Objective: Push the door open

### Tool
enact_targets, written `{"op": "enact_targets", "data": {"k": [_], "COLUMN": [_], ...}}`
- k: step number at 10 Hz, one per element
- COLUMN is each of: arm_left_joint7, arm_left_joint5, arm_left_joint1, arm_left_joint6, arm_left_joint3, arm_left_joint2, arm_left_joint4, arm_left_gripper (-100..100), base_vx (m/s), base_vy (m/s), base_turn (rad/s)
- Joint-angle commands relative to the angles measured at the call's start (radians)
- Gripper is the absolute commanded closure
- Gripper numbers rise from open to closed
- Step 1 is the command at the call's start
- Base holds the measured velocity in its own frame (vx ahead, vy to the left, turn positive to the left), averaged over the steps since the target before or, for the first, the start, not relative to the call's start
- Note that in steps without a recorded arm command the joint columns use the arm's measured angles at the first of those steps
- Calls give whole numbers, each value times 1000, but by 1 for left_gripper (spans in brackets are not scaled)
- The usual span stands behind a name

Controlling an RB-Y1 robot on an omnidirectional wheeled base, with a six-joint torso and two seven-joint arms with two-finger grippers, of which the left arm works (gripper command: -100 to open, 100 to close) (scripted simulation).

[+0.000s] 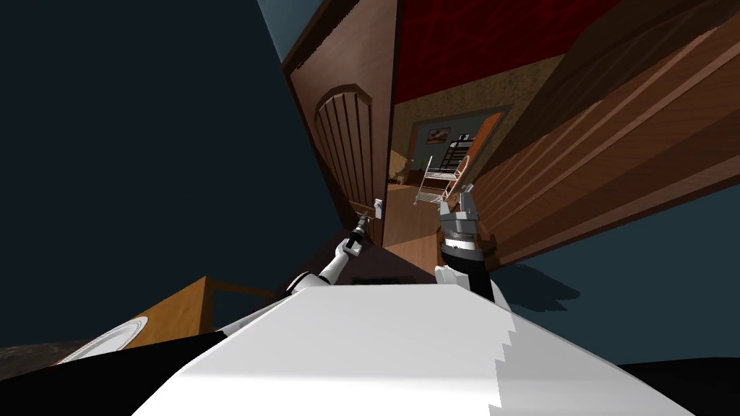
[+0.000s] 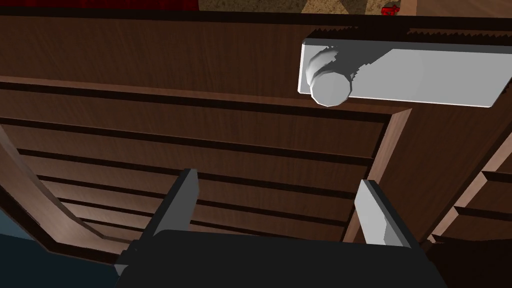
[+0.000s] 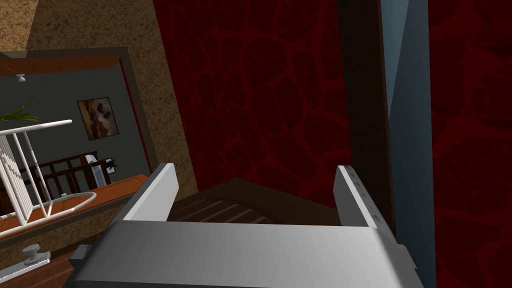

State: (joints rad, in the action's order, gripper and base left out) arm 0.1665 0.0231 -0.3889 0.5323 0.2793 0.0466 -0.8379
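A dark brown panelled door (image 1: 355,137) stands ajar, with a gap beside it through which another room shows. Its white knob (image 1: 377,208) sits on a white plate (image 2: 425,75) near the door's edge. My left gripper (image 1: 359,228) is held close to the door face just below the knob (image 2: 330,90); in the left wrist view the gripper (image 2: 277,200) is open, with slatted panels between its fingers (image 2: 177,200). My right gripper (image 1: 462,198) is raised in the gap, open and holding nothing (image 3: 255,195).
A second brown panelled leaf (image 1: 614,144) slants away on the right, close to my right arm. A white metal rack (image 1: 441,177) stands beyond the doorway. At lower left is a wooden table (image 1: 181,310) with a white plate (image 1: 108,339). Dark blue walls flank the doors.
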Motion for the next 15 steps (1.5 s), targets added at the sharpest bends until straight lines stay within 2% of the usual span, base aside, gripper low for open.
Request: {"op": "enact_targets", "data": {"k": [1,2,3,7,10,11,12,15], "arm_left_joint7": [14,24,24,43,52,49,46,42], "arm_left_joint5": [-3,-7,-7,-13,-15,-15,-16,-17], "arm_left_joint1": [-32,-61,-61,-117,-144,-139,-140,-139], "arm_left_joint6": [-13,-15,-15,-18,-20,-19,-16,-14], "arm_left_joint3": [20,32,32,55,67,64,59,53], "arm_left_joint2": [-7,-14,-14,-28,-37,-36,-17,-8], "arm_left_joint4": [48,95,95,185,228,222,228,230], "arm_left_gripper": [-100,-100,-100,-100,-100,-100,-100,-100], "base_vx": [56,118,101,46,46,15,109,176], "base_vy": [93,123,104,67,59,25,-61,-85], "base_turn": [-114,-138,-51,-57,-43,-9,-43,-20]}}
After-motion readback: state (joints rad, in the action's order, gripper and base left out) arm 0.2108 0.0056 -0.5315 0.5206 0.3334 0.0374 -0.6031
